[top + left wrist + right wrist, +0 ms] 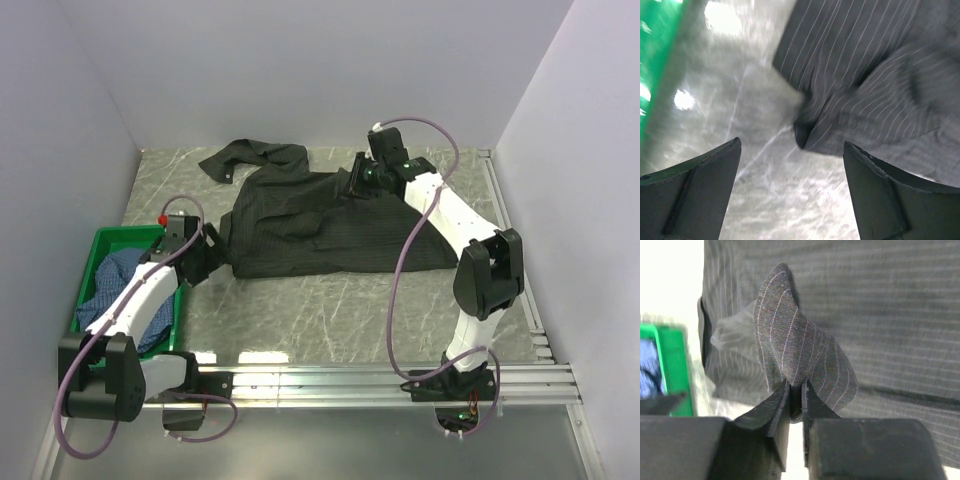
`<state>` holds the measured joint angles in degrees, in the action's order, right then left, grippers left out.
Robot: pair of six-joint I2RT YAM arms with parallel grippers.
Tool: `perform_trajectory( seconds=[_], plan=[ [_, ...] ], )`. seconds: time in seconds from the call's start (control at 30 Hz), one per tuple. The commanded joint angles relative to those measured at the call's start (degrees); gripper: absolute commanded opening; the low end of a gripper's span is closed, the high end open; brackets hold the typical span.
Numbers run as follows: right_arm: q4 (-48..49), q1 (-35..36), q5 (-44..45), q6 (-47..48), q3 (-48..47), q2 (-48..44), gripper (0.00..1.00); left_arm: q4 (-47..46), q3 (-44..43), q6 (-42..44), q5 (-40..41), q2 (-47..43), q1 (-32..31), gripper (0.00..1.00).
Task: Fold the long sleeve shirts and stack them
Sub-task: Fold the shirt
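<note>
The right pincer was squeezed nearly tight on a small bump of the black shirt. The striped cloth stood up like a little tent just past its tips. The rest of that shirt lay spread on the table, reaching away in front of this pincer. The left pincer was wide apart with nothing in it. A corner of the black shirt lay just ahead of it, nearer its right finger and not touching. Off to its left sat the green crate, with the blue shirt bunched up inside. One sleeve lay crumpled, well apart from both pincers. It looked like the folding of the black shirt was only getting started. To do it well, the right pincer would need a firm pinch, because it had only a thin bit of cloth that could slip out. The left pincer should go down on the corner ahead of it and grab the cloth there. Then both should lift and move together, so the shirt folds over straight with no lumps.
</note>
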<state>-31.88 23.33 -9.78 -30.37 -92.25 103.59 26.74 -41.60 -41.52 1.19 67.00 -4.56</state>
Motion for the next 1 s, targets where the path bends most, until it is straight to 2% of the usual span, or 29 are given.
perform_trajectory(
  seconds=[0.0,0.13,0.17,0.27,0.43,0.47,0.67,0.8,0.97],
  plan=[
    [-0.55,-1.70,5.72,-1.44,-4.17,0.29,0.33,-2.57,2.14,-2.86,-5.93,0.23,-0.01,0.88],
    [-0.20,-4.96,8.98,-3.11,-2.68,-0.93,0.46,-4.06,4.16,-5.06,-7.78,0.58,-0.45,0.86],
    [0.15,-5.66,9.69,-3.38,-0.67,-1.63,0.57,-4.24,4.34,-5.41,-7.87,1.11,-0.71,0.86],
    [2.87,-8.74,9.00,-2.94,5.03,-5.41,0.67,-5.38,4.78,-6.47,-8.66,1.90,-1.42,0.86],
    [3.66,-13.57,9.25,-4.08,16.55,-12.52,0.69,-7.93,5.22,-8.84,-8.75,4.98,-3.44,0.85],
    [4.10,-16.10,9.34,-4.60,21.62,-13.93,0.69,-8.72,5.13,-9.19,-8.58,5.41,-3.70,0.84],
    [8.23,-27.80,7.76,-9.00,38.08,-21.76,0.71,-11.97,6.01,-12.71,-6.56,7.97,-5.37,0.82],
    [11.74,-35.53,4.34,-10.50,44.25,-24.31,0.71,-15.48,6.80,-14.99,-5.85,9.90,-6.60,0.79],
    [15.61,-40.03,1.79,-13.92,49.52,-25.02,0.70,-16.90,6.62,-15.61,-4.97,12.97,-7.92,0.77]
  ],
)
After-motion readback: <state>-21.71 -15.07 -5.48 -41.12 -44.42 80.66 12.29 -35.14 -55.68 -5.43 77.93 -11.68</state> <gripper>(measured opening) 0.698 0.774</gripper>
